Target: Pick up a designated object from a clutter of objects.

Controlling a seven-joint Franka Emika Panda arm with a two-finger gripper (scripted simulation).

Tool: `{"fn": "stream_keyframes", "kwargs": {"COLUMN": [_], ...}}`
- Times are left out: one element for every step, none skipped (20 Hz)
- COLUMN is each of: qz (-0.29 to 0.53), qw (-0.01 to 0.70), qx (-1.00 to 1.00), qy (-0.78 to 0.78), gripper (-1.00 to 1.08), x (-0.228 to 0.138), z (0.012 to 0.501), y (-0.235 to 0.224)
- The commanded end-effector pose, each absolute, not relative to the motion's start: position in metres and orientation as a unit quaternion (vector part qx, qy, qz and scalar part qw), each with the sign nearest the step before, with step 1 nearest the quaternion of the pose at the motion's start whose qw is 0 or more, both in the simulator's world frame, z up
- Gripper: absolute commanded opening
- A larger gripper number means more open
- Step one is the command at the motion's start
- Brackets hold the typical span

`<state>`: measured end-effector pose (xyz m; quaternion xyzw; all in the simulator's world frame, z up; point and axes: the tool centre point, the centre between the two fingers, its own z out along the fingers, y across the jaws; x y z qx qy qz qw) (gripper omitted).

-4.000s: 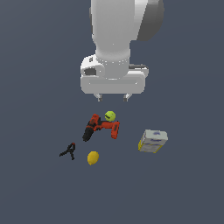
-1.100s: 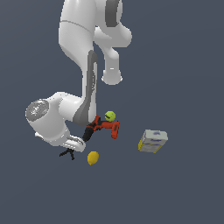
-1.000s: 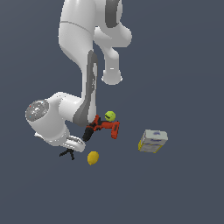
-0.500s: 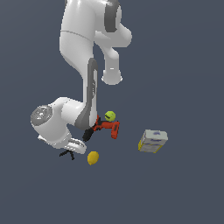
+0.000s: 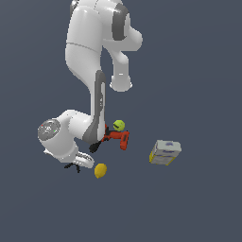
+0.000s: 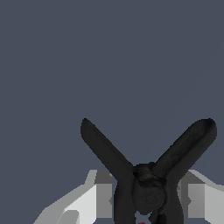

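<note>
A white robot arm is reaching low at the exterior view's left beside a yellow lemon (image 5: 100,170), its gripper (image 6: 148,205) straddling the small black A-shaped spring clamp (image 6: 148,175) (fingers apparently not yet touching), so closing squarely on the pivot seems best.

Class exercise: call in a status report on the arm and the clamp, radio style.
Gripper down over black spring clamp, fingers either side, closure unclear. Lemon and drill close by, not blocking.
</note>
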<state>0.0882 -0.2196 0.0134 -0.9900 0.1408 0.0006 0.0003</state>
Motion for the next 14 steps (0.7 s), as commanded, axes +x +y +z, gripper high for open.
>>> {"fn": "stream_keyframes", "kwargs": {"qz": [0.000, 0.000, 0.000, 0.000, 0.000, 0.000, 0.000, 0.000, 0.000, 0.000, 0.000, 0.000, 0.000, 0.000], "qw": [0.000, 0.000, 0.000, 0.000, 0.000, 0.000, 0.000, 0.000, 0.000, 0.000, 0.000, 0.000, 0.000, 0.000], "qx": [-0.990, -0.990, -0.990, -0.990, -0.990, -0.990, -0.990, -0.990, -0.990, -0.990, -0.990, -0.990, -0.990, -0.990], "qy": [0.141, 0.141, 0.141, 0.141, 0.141, 0.141, 0.141, 0.141, 0.141, 0.141, 0.141, 0.141, 0.141, 0.141], "gripper": [-1.00, -1.00, -1.00, -1.00, -1.00, -1.00, -1.00, -1.00, -1.00, -1.00, -1.00, -1.00, -1.00, -1.00], "x": [0.0887, 0.0887, 0.0887, 0.0887, 0.0887, 0.0887, 0.0887, 0.0887, 0.0885, 0.0885, 0.0883, 0.0881, 0.0878, 0.0874], "z": [0.0133, 0.0133, 0.0133, 0.0133, 0.0133, 0.0133, 0.0133, 0.0133, 0.0136, 0.0137, 0.0142, 0.0149, 0.0160, 0.0174], "y": [-0.2198, -0.2198, -0.2198, -0.2198, -0.2198, -0.2198, -0.2198, -0.2198, -0.2197, -0.2195, -0.2190, -0.2180, -0.2167, -0.2149]}}
